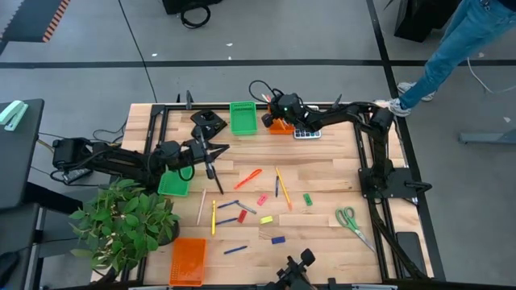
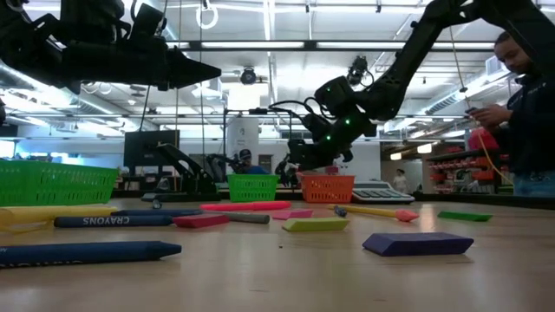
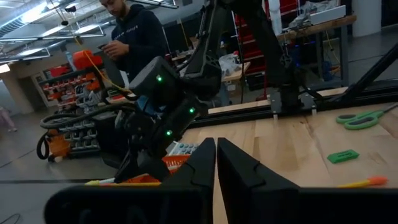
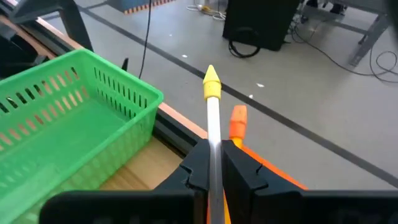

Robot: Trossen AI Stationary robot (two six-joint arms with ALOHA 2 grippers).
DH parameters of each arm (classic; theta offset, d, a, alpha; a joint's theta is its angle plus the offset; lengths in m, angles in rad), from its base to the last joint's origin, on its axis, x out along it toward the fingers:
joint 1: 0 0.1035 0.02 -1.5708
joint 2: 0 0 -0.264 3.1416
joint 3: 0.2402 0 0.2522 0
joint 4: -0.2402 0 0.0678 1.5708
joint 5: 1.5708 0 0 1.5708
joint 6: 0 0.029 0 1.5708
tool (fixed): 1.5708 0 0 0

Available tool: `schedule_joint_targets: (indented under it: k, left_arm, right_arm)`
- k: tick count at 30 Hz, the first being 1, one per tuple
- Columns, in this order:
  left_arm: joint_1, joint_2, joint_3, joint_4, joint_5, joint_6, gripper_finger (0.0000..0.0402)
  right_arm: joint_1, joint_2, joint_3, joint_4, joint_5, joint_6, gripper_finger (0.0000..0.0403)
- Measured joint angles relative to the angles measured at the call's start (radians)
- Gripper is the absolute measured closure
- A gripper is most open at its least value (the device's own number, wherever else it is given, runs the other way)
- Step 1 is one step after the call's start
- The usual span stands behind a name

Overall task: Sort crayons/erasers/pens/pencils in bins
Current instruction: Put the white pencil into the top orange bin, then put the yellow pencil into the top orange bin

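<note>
Here the right hand (image 4: 214, 163) pinches a grey pen with a yellow tip (image 4: 212, 118), which pokes out ahead of its fingers. Directly under this hand sits an orange bin (image 1: 279, 126); a green bin (image 1: 243, 118) stands just beside it, and a grey calculator (image 1: 306, 134) lies close on its other side. The left hand (image 3: 216, 163), fingers pressed together and holding nothing, hangs above the desk (image 1: 322, 177) next to another green bin (image 1: 173, 184). Crayons, erasers and pencils lie scattered on the near side of the two hands, and a second orange bin (image 1: 188, 261) is well apart from both.
</note>
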Motion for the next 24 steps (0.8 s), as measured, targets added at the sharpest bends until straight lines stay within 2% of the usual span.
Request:
schedule_joint_targets:
  k: [9, 17, 24]
  left_arm:
    - [0.000, 0.000, 0.000, 0.000, 0.000, 0.000, 0.0369]
    - [0.000, 0.000, 0.000, 0.000, 0.000, -0.001, 0.0374]
    - [0.000, 0.000, 0.000, 0.000, 0.000, -0.002, 0.0373]
  right_arm:
    - [-0.002, -0.017, 0.000, -0.054, 0.001, 0.079, 0.0345]
    - [0.000, -0.107, 0.000, -0.112, 0.001, 0.080, 0.0327]
    - [0.023, -0.226, 0.000, -0.276, 0.002, 0.061, 0.0322]
